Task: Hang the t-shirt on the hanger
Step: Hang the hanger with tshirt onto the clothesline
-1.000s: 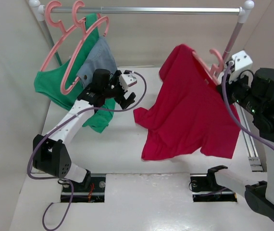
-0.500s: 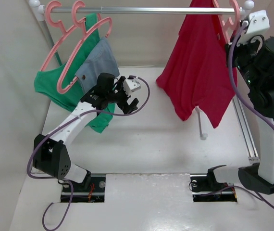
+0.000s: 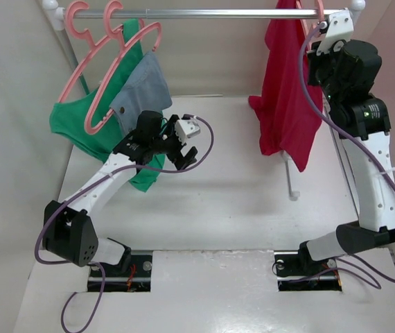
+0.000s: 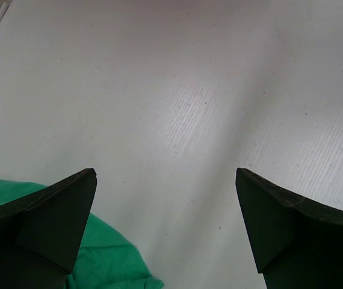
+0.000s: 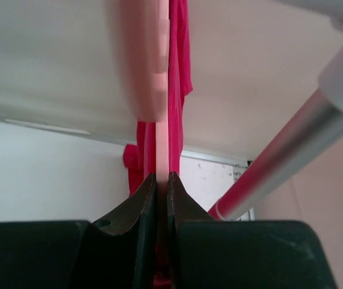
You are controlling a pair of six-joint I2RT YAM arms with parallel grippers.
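Over the counter (image 3: 239,208), near its far right corner: t-shirt (image 3: 286,104) draped on the hanger (image 3: 317,10), hanging long and bunched, hem clear of the surface. Carried at rail (image 3: 204,13) height, probably to hook the hanger over the bar; hooked or not, cannot tell. Right arm stretched tall, near upright, wrist bent toward the rail end; right gripper (image 5: 162,180) clenched on the hanger's thin pink frame. Left arm slung low toward the middle of the counter beside the green garment (image 3: 73,128); left gripper (image 4: 165,174) spread, grasping nothing, likely parked clear.
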